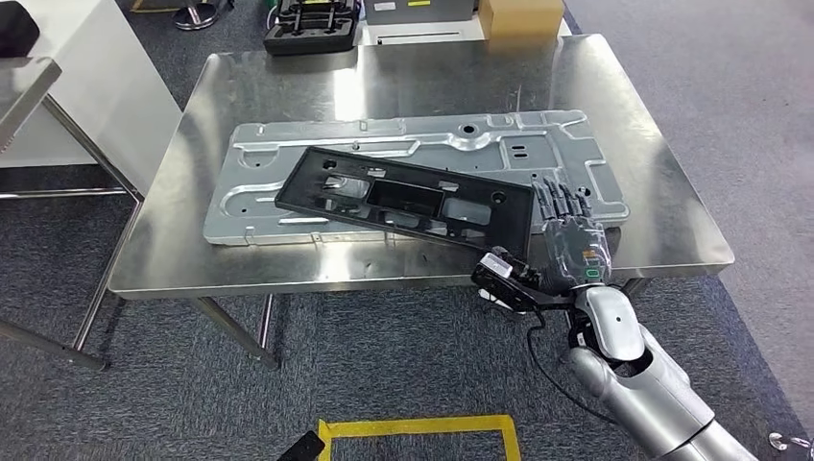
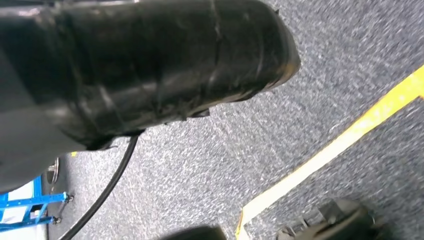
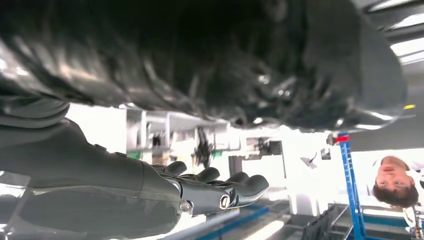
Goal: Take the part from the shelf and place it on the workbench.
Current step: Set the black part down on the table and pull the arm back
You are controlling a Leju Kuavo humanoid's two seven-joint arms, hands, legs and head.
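Observation:
The part, a long black plastic frame [image 1: 403, 197] with cut-outs, lies slanted on a large silver stamped metal plate [image 1: 288, 154] on the steel workbench [image 1: 662, 192]. My right hand [image 1: 568, 235] is at the frame's right end, near the bench's front edge. Its fingers [image 1: 557, 200] stretch flat over the plate beside the frame's corner. In the right wrist view those fingers [image 3: 225, 190] are straight and apart, with a bright gap between them and the hand's dark thumb [image 3: 200, 60]. A blurred grey bit of my left hand [image 2: 20, 150] hangs over the carpet, fingers hidden.
A white table [image 1: 96, 86] with steel legs stands left of the bench. Behind the bench are a black case [image 1: 312, 29] and a cardboard box [image 1: 518, 14]. Yellow tape [image 1: 418, 427] marks the carpet in front. A person [image 3: 395, 180] stands beyond a blue rack.

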